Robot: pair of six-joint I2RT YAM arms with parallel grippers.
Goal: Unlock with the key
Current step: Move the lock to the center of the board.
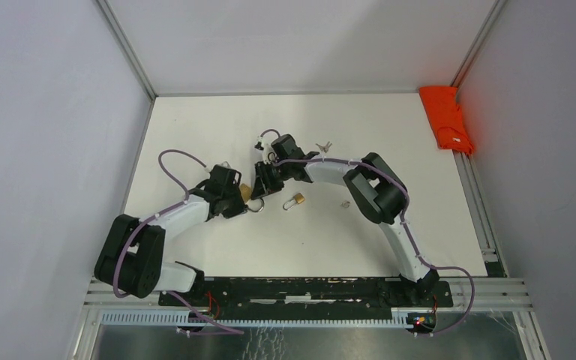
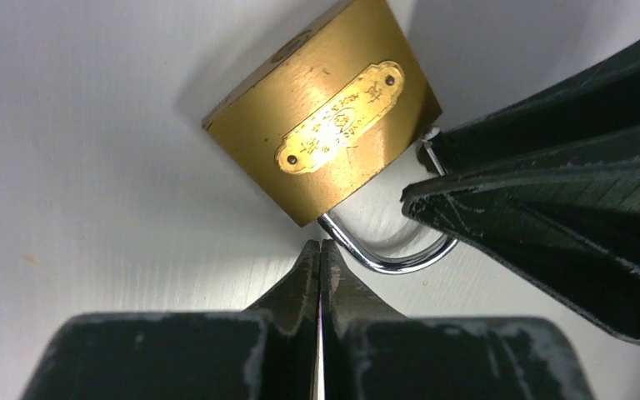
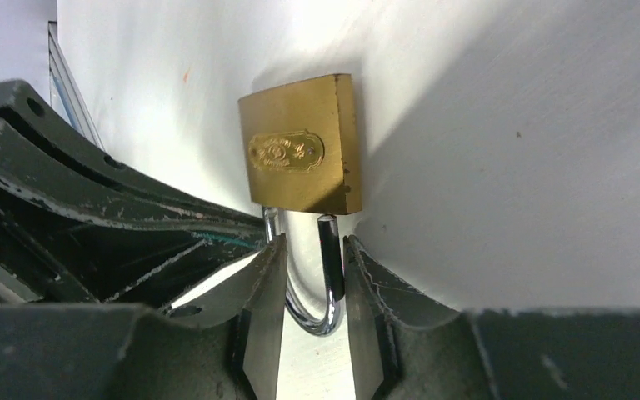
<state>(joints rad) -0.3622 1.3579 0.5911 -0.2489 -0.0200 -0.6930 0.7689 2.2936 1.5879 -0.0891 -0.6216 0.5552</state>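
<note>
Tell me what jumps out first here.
A brass padlock lies mid-table, its shackle between the open jaws of the right gripper. The shut left gripper points at that shackle from close by. An orange cloth sits at the far right corner.

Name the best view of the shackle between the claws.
Right wrist: the shackle shows both legs and its bend, close up. Left wrist shows only the bend, partly hidden. Top external: too small to make out.
</note>
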